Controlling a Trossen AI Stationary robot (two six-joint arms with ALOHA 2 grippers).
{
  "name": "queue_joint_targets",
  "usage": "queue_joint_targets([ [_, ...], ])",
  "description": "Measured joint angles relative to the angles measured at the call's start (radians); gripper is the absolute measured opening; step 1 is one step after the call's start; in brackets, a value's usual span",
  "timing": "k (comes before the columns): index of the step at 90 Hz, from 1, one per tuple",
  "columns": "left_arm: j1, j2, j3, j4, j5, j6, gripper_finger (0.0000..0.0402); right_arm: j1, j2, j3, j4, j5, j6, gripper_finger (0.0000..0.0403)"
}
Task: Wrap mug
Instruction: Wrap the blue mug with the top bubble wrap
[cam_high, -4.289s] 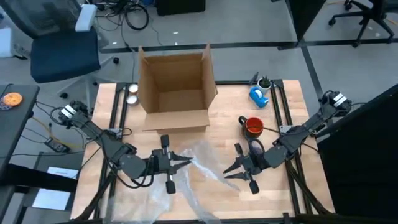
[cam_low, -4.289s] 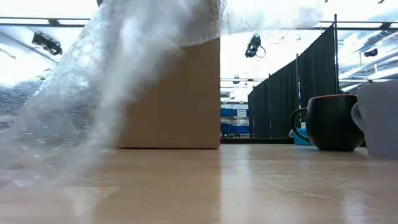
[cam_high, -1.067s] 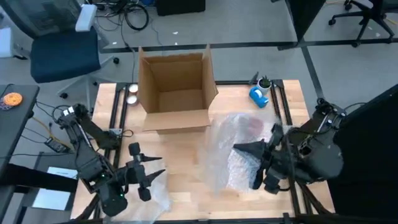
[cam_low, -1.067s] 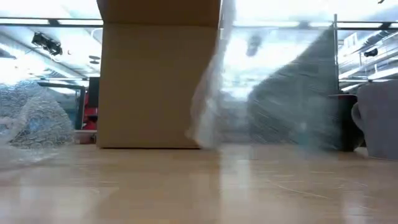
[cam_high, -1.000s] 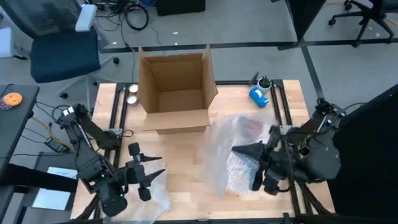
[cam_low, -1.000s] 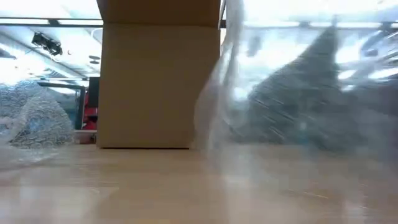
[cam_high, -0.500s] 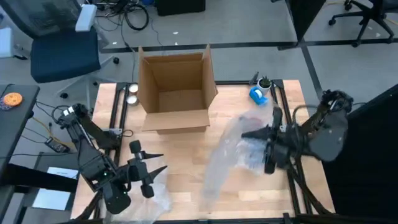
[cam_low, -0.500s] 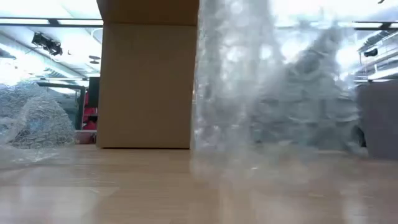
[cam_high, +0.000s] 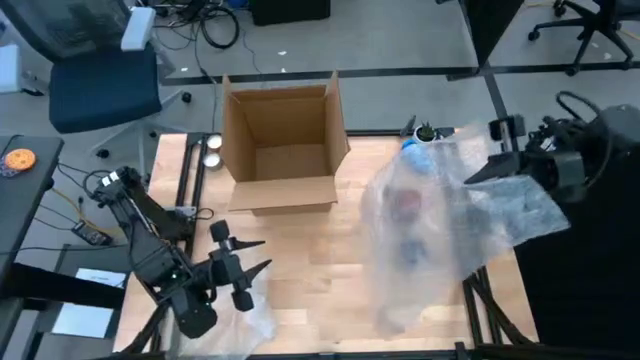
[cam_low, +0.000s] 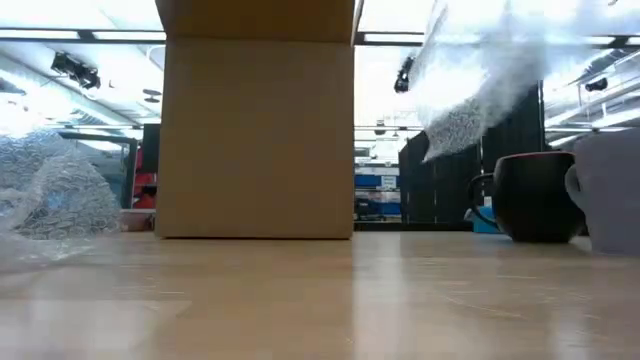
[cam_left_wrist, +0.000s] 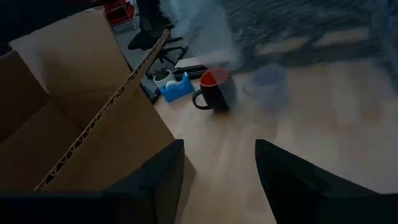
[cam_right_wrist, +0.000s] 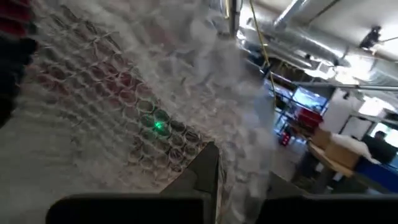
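High view: a clear bubble-wrap sheet (cam_high: 470, 225) was held aloft, pinched by the right gripper (cam_high: 497, 168), draping over the black, red-lined mug (cam_high: 406, 203) on the wooden desk (cam_high: 300, 260), probably to be lowered next, while the left gripper (cam_high: 255, 257) was kept spread apart.

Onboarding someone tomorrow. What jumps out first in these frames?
The big sheet of bubble wrap, held aloft by the right gripper over the table's right side and veiling the mug under it. Next, the open cardboard box at the table's back, with the left gripper open at the front left.
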Motion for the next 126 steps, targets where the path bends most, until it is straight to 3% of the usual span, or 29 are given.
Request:
queue_joint_targets([
  [19, 0.03, 0.0, 0.0, 0.044, 0.0, 0.042, 0.0177, -0.046, 0.149, -0.094, 0.011, -0.01, 0.0, 0.0],
  [33, 0.049, 0.0, 0.0, 0.063, 0.0, 0.06, 0.0177, -0.109, 0.327, -0.135, 0.165, -0.013, -0.05, 0.0],
  [50, 0.049, 0.0, 0.0, 0.075, 0.01, 0.083, 0.0177, -0.218, 0.546, -0.136, 0.344, -0.196, -0.086, 0.0],
  [64, 0.049, 0.002, 0.032, 0.063, 0.116, 0.088, 0.0177, -0.315, 0.682, -0.136, 0.445, -0.298, -0.016, 0.0],
  [77, 0.023, 0.001, 0.109, 0.01, 0.275, 0.11, 0.0177, -0.387, 0.796, -0.136, 0.502, -0.298, 0.042, 0.0],
  [93, -0.03, 0.0, 0.191, -0.12, 0.388, 0.057, 0.0177, -0.45, 0.925, -0.136, 0.541, -0.284, 0.121, 0.0],
  [112, -0.08, 0.0, 0.186, -0.174, 0.353, 0.001, 0.0177, -0.517, 1.06, -0.136, 0.532, -0.171, 0.203, 0.0],
  [126, -0.082, 0.002, 0.114, -0.127, 0.3, -0.024, 0.0177, -0.571, 1.096, -0.136, 0.451, -0.178, 0.39, 0.0001],
])
